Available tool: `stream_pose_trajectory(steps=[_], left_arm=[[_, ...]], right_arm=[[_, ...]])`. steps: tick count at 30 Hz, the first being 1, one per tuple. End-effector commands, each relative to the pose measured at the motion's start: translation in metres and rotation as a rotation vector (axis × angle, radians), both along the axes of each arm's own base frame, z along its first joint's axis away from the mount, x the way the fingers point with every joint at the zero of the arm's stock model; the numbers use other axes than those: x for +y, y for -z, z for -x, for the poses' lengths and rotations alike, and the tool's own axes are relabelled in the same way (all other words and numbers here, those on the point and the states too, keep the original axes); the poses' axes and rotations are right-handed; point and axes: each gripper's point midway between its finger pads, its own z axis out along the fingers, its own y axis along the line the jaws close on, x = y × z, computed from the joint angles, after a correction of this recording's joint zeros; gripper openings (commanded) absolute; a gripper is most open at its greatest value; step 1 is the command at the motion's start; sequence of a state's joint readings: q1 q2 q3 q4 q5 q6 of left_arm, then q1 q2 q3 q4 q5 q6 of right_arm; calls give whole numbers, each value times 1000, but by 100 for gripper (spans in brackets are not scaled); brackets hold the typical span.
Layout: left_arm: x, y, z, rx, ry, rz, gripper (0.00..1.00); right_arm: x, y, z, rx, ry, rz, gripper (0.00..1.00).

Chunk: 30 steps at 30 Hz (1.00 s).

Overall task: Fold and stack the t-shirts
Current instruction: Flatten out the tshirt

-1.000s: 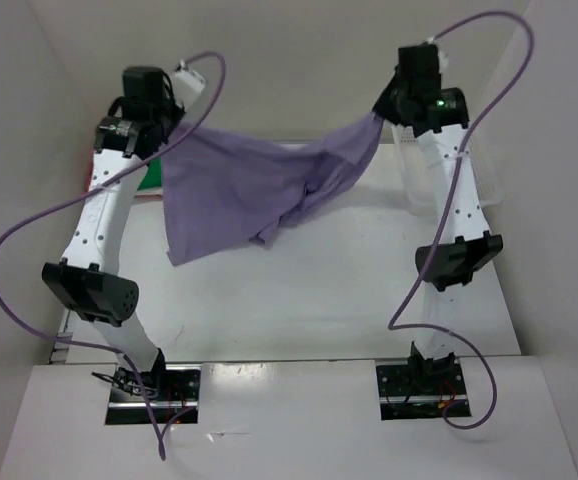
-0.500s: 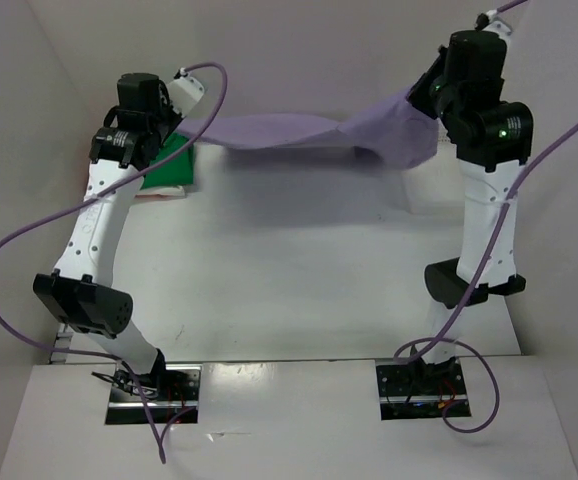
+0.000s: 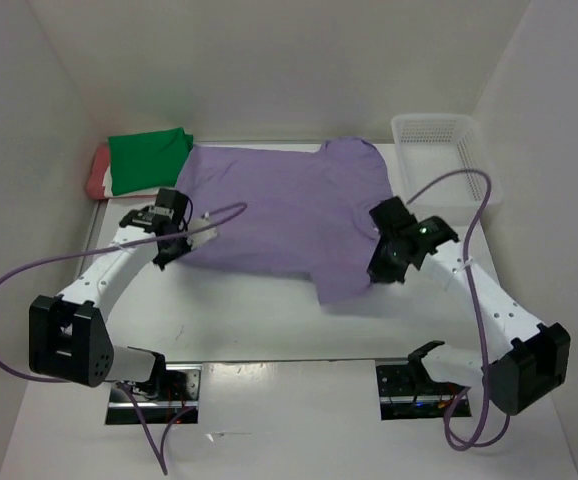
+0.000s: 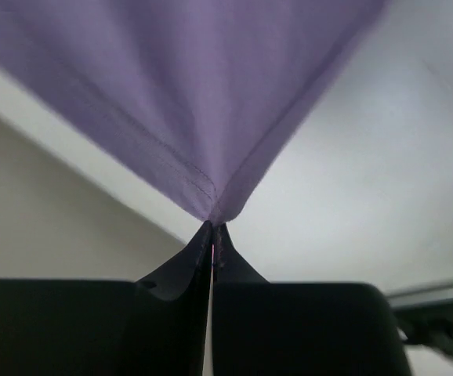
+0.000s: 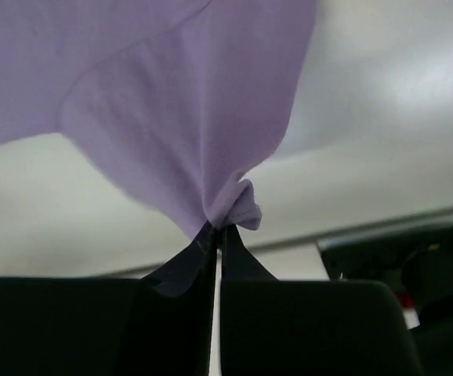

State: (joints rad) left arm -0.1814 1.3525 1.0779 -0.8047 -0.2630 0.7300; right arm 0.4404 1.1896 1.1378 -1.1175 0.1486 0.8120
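Observation:
The lavender-purple t-shirt (image 3: 287,212) lies spread across the middle of the table, neck toward the right. My left gripper (image 3: 176,250) is shut on its near-left corner; in the left wrist view the pinched cloth (image 4: 211,205) fans out from the closed gripper (image 4: 213,227). My right gripper (image 3: 377,272) is shut on the near-right corner, where a bunched hem (image 5: 238,205) sits at its shut tips (image 5: 217,229). A folded bright green t-shirt (image 3: 149,153) rests on a salmon-red t-shirt (image 3: 98,172) at the back left.
A white mesh basket (image 3: 437,140) stands at the back right, just beyond the shirt's back sleeve. White walls close in the table at left, back and right. Purple cables loop from both arms over the table's near half.
Both arms have dropped from high at the back and drawn toward the near side. The lavender t-shirt, held stretched in the air before, now lies only partly on the table, its near edge still held up.

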Motion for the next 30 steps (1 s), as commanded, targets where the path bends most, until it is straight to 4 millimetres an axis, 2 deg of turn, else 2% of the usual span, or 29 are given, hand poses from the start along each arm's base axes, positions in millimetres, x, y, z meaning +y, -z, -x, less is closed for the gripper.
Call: stream_pose_trajectory(steps=[1, 2, 3, 4, 6, 8, 12, 14, 16, 18, 20, 21, 22, 24, 29, 30], left_arm=[[5, 18, 50, 118, -17, 1, 0], [4, 22, 59, 143, -22, 10, 0], [3, 31, 74, 205, -30, 26, 0], [2, 33, 82, 225, -27, 34, 0], [3, 37, 96, 270, -37, 37, 0], [6, 42, 106, 299, -67, 25, 0], [4, 36, 107, 295, -75, 41, 0], [4, 37, 107, 304, -76, 39, 0], [7, 44, 98, 287, -95, 17, 0], [6, 43, 75, 239, -110, 6, 0], [2, 44, 53, 208, -120, 16, 0], [-1, 31, 36, 161, -149, 29, 0], [-3, 29, 34, 178, -157, 38, 0], [-9, 25, 31, 198, -148, 63, 0], [-14, 33, 40, 237, -134, 71, 0], [-13, 35, 42, 258, -135, 66, 0]], right_arm=[[35, 7, 36, 28, 77, -232, 0], [31, 13, 48, 52, 96, -231, 0], [28, 12, 54, 59, 128, -243, 0], [25, 5, 60, 39, 133, -261, 0], [17, 9, 75, 74, 138, -237, 0], [17, 11, 80, 91, 141, -250, 0], [19, 7, 81, 98, 129, -253, 0], [14, 11, 75, 93, 119, -203, 0], [15, 3, 56, 39, 80, -193, 0], [11, 1, 24, 1, 87, -177, 0], [-1, 10, -5, -12, 73, -122, 0], [-3, 7, -13, -15, 70, -112, 0], [-13, 5, -22, -22, 73, -84, 0], [-22, -8, -27, -33, 87, -45, 0], [-81, -30, -22, -74, 182, 60, 0], [-82, -35, -23, -91, 191, 48, 0]])
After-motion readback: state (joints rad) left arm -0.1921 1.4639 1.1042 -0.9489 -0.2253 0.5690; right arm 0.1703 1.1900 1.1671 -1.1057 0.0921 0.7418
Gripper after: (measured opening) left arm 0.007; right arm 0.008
